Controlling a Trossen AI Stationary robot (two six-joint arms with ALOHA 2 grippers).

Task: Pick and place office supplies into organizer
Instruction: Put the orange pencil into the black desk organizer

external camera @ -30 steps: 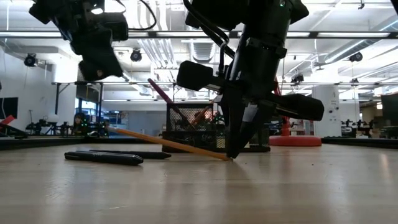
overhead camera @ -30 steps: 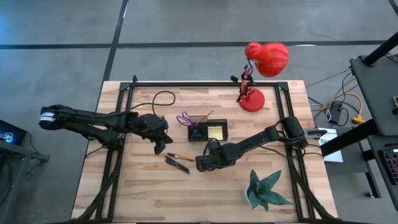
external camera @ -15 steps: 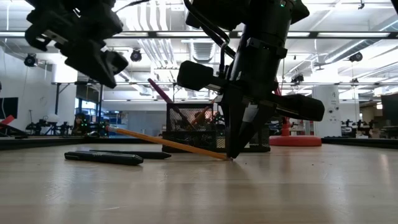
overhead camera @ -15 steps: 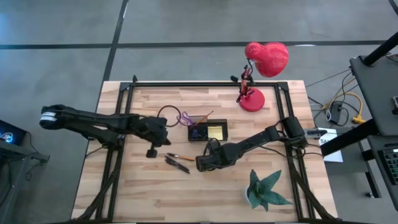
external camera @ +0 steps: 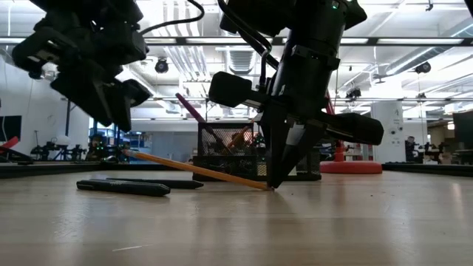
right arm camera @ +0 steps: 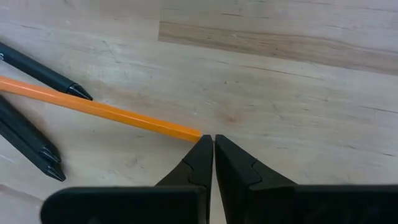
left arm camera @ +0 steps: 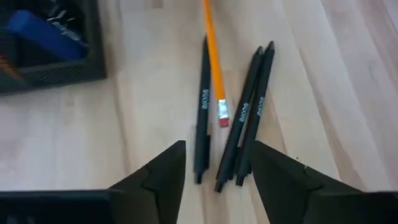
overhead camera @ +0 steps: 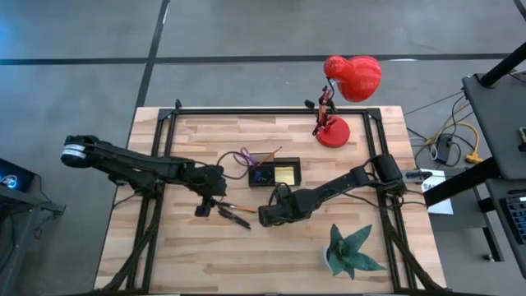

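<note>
Left gripper, fingers spread, hovers over black pens lying lengthwise between them; right gripper, pressed together, at orange pencil tip.

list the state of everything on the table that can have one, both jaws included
left gripper: jaws open, hovering over the pens, holding nothing
right gripper: jaws shut, tips at the pencil's end, on the table
orange pencil: tilted, one end raised above the pens
three black pens: lying flat, outside the organizer
organizer: upright, partly filled
purple scissors: standing in the organizer, handles up
yellow sticky-note pad: in the organizer
red desk lamp: upright
</note>
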